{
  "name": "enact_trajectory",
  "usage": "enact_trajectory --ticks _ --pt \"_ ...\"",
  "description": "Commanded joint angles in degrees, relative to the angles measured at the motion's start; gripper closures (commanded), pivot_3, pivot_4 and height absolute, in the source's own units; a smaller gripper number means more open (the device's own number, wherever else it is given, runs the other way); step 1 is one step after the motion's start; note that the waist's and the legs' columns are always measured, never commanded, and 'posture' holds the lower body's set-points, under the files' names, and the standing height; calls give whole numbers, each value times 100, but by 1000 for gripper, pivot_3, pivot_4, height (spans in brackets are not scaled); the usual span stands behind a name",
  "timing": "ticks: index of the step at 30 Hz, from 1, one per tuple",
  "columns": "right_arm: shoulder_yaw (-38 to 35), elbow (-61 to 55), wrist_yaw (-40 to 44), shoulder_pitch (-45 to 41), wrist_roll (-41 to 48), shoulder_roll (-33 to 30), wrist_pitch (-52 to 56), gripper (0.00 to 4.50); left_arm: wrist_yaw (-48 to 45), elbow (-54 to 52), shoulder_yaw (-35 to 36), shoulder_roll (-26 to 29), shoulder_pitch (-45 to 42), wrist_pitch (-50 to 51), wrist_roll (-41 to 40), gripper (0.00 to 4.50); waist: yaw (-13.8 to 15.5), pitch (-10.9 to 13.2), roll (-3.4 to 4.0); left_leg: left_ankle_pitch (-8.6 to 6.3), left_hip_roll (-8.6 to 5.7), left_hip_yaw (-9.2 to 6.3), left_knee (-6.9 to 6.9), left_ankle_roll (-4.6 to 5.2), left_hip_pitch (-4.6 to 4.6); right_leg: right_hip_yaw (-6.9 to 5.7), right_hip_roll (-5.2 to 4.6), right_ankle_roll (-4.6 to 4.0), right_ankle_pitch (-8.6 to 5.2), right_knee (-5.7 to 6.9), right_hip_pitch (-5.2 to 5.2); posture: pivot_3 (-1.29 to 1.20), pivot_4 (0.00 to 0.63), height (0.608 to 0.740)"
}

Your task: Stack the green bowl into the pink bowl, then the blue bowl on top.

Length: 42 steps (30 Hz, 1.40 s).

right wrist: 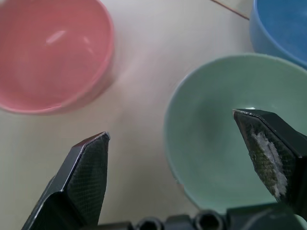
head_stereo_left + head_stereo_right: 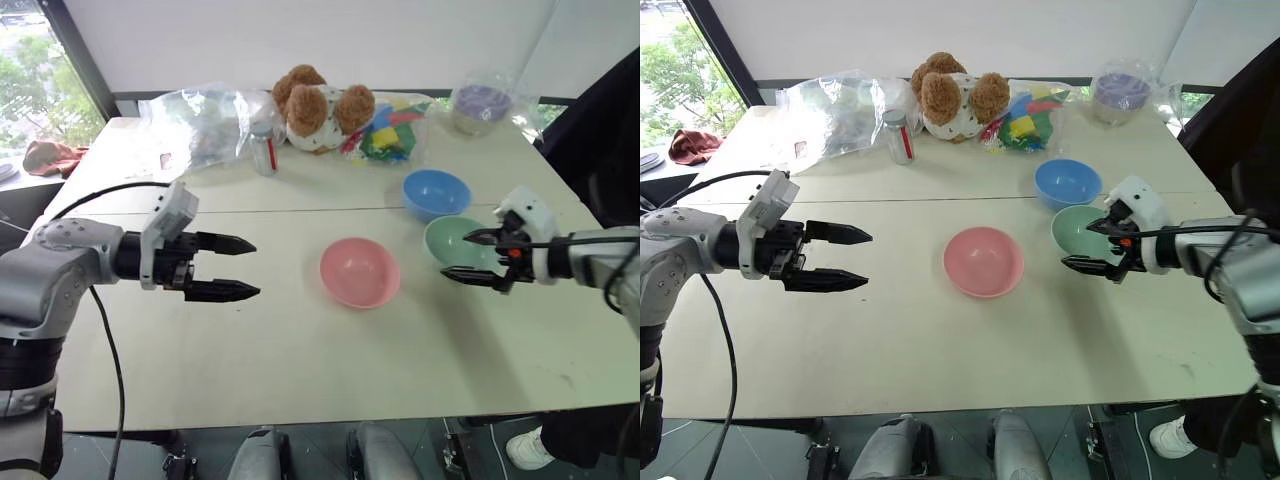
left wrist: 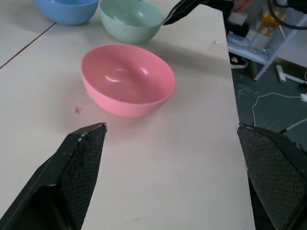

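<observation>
The green bowl (image 2: 455,242) sits upright on the surface (image 2: 300,360), empty, at about 3 o'clock from the pink bowl (image 2: 359,271) and just apart from it. The blue bowl (image 2: 436,193) stands just beyond the green one, at roughly 1 o'clock from the pink bowl, very close to the green rim; whether the two touch I cannot tell. All three lie mouth-up and unstacked, so the first step is not yet done.

The right tool (image 2: 468,255) hangs spread wide at the green bowl's near-right edge, one finger over the bowl's inside and the other outside and below the rim, gripping nothing. The left tool (image 2: 232,268) is likewise spread and empty, well apart from the bowls at 9 o'clock from the pink one, pointing toward it.

The green bowl looks like thin, smooth plastic: probably light, fairly stiff, not fragile, but slick. A pinch across the wall at the rim, one finger inside and one outside, seems the sensible hold, since the body is too wide and rounded to span. Being light, it may skid or tip when a finger nudges it, and it could bump the blue bowl beside it. A single-point rim pinch may let it swing, so a firm, deep bite on the wall would help keep it level for nesting.
</observation>
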Motion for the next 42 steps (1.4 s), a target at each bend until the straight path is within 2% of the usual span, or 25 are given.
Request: enact_trajectory --ticks 1,3,6,13,14,18,23,28,34,42 --pt "296 516 82 -342 -523 126 -423 0 100 -161 157 115 -15 -108 -110 35 21 1 2 0 -1 1 -1 0 -2 0 -1 0 0 0 -4 0 150 740" --pt "530 873 186 -499 -762 265 -634 0 177 -202 191 126 16 -112 -125 35 14 1 2 0 -1 1 -2 0 -3 0 0 0 0 -3 -4 0 150 740" --pt "695 1225 276 -624 -1056 365 -924 822 264 -254 217 142 72 -132 -151 0 19 1 2 0 -2 2 -2 0 -4 0 -3 0 0 -2 -5 0 150 740" --pt "613 1328 564 -773 -1270 365 -1149 4260 408 -283 252 181 185 -207 -223 0 -20 -2 -2 0 -1 4 -2 -1 -1 2 -3 0 0 0 -4 0 150 740" --pt "616 1283 608 -776 -1314 343 -1179 4489 422 -275 249 179 183 -215 -228 0 -23 -2 -4 2 1 4 -2 -3 2 2 -1 -1 1 0 -2 0 150 740" --pt "439 446 969 -790 -1368 -74 -1351 4489 462 -214 261 192 150 -223 -246 0 10 5 9 2 1 3 -3 -3 3 2 -1 -1 1 2 -2 0 150 740" --pt "195 -854 1681 -900 -836 -437 -1111 4489 469 -122 293 240 155 -249 -228 0 12 7 13 1 1 0 -7 -3 -5 0 -2 -1 1 1 -13 0 150 740" --pt "478 -1704 1869 -1264 -515 144 -1161 4489 511 -42 221 193 67 -329 -195 0 -16 5 10 1 1 2 -3 -3 0 2 -3 -1 1 3 -6 0 150 740" --pt "1165 -1642 2026 -1291 -882 655 -1575 4489 586 -88 239 206 69 -341 -217 0 37 5 8 1 -3 -2 -3 -2 -4 -1 -8 -1 1 1 -6 0 150 740" --pt "1534 -1223 2278 -1355 -1321 825 -2196 4489 682 -267 383 278 260 -279 -282 0 5 5 8 1 -2 -1 -3 -2 -3 -2 -6 -1 1 1 -6 0 150 740"
